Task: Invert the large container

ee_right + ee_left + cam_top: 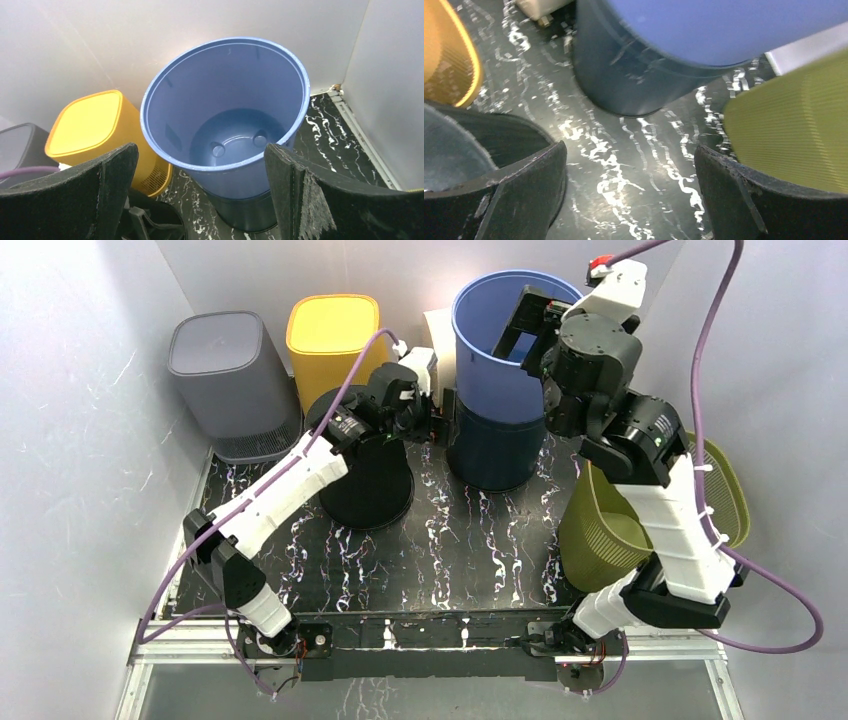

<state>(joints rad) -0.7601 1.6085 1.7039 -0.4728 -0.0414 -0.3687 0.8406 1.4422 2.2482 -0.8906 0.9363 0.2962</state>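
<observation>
- Blue container stands mouth up at the far edge of the desk, right of the middle. It is seated on top of a dark navy container; whether it is nested in or merely resting on it, we cannot tell.
- Right gripper hangs above the blue mouth, fingers wide apart, nothing between them. In the wrist view the rim sits between the two pads, below them and not touched.
- Left gripper is low, just beside the navy base on its left side, fingers also apart and empty.
- Around it: black container upturned near the middle, yellow container and grey container toward the far left corner, olive basket at the right edge.
- Step in hand, as we read it: approach and alignment — no grasp made yet, container not turned.
- Next move calls for the right fingers to come down astride the rim wall and close on it, then lift clear of the navy one before rotating. The crowding near the far edge leaves little room — the swing likely needs open desk toward the near edge.
</observation>
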